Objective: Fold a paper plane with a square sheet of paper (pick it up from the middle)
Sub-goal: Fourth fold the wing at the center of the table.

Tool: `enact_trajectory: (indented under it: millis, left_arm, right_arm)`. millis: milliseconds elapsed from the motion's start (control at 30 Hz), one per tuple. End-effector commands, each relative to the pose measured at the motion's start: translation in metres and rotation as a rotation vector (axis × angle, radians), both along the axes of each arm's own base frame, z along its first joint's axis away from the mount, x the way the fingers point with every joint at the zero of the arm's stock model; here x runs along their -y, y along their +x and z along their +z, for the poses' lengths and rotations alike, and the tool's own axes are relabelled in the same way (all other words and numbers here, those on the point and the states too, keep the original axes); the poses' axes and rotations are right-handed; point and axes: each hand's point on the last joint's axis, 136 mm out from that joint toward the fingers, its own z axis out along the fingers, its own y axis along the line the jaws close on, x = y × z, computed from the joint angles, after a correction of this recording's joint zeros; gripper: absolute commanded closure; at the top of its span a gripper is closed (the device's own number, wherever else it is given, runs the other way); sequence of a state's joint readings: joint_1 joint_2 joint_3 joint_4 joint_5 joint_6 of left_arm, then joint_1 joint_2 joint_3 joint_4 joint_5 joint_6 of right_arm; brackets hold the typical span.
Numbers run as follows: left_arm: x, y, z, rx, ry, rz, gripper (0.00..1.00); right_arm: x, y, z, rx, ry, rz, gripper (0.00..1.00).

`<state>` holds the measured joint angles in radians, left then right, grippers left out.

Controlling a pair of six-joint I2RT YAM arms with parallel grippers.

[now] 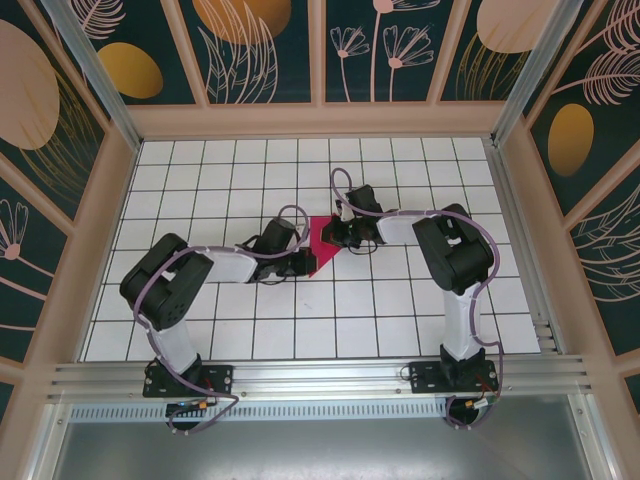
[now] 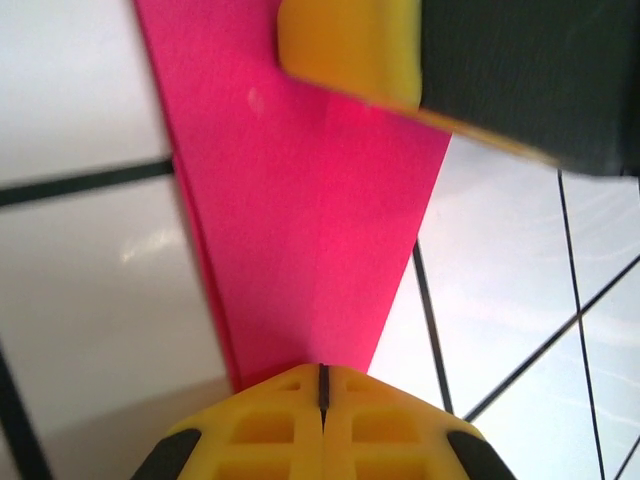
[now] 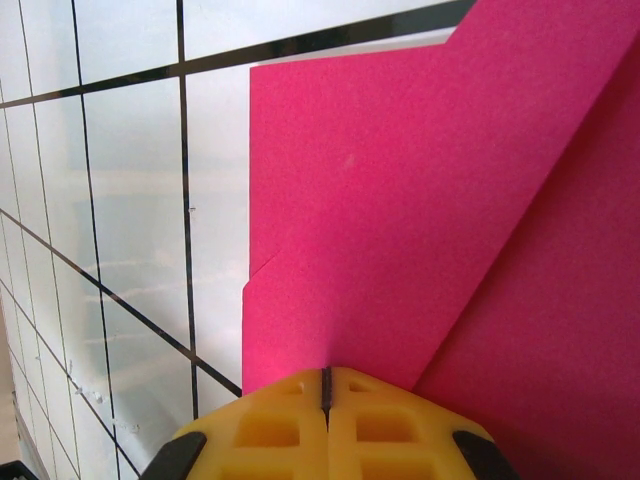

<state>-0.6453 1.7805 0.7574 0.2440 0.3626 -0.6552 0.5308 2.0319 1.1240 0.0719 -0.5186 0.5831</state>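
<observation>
The square sheet of paper (image 1: 322,246) is magenta-pink and folded into a layered pointed wedge, lying mid-table between the two grippers. My left gripper (image 1: 303,259) is at its left side. In the left wrist view the yellow jaws (image 2: 322,376) are shut, with the paper (image 2: 300,220) running out of their tip along a faint centre crease. My right gripper (image 1: 338,236) is at the wedge's far right. Its jaws (image 3: 324,378) are shut where overlapping folded flaps of the paper (image 3: 400,200) meet. One right fingertip (image 2: 350,45) rests on the paper's wide end.
A white grid-tiled tabletop (image 1: 240,180) is ringed by pale wooden walls (image 1: 100,230) with patterned panels. An aluminium rail (image 1: 320,378) runs along the near edge by the arm bases. Both arms reach inward and nearly meet at the table's middle.
</observation>
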Motion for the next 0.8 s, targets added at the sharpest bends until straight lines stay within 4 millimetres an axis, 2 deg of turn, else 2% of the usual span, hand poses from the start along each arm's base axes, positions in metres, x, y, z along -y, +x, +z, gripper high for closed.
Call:
enact_trajectory:
  millis: [0,100,233,400,467,533,633,767]
  left_arm:
    - [-0.019,-0.041,-0.020,-0.125,0.050,-0.051,0.94]
    - [-0.024,-0.049,-0.021,-0.134,0.062,-0.063,0.94]
    - [-0.022,-0.043,0.000,-0.080,0.040,-0.056,0.94]
    - [-0.006,-0.014,0.047,0.052,-0.087,0.010,0.91]
    - [0.000,-0.003,0.058,0.087,-0.143,0.043,0.90]
    - [0.005,0.005,0.058,0.091,-0.162,0.066,0.90]
    - [0.007,0.016,0.045,0.078,-0.138,0.096,0.90]
    - [0.006,0.017,0.020,0.029,-0.087,0.105,0.91]
  right_arm:
    - [0.038,-0.027,-0.072,-0.155,-0.214,-0.058,1.00]
    - [0.038,-0.026,-0.072,-0.155,-0.214,-0.058,1.00]
    - [0.038,-0.026,-0.073,-0.155,-0.216,-0.059,1.00]
    - [0.039,-0.027,-0.075,-0.162,-0.215,-0.059,1.00]
    - [0.038,-0.027,-0.075,-0.162,-0.213,-0.059,1.00]
    - [0.038,-0.027,-0.075,-0.161,-0.212,-0.059,1.00]
    - [0.037,-0.026,-0.073,-0.158,-0.207,-0.057,1.00]
    - [0.035,-0.023,-0.068,-0.150,-0.195,-0.057,1.00]
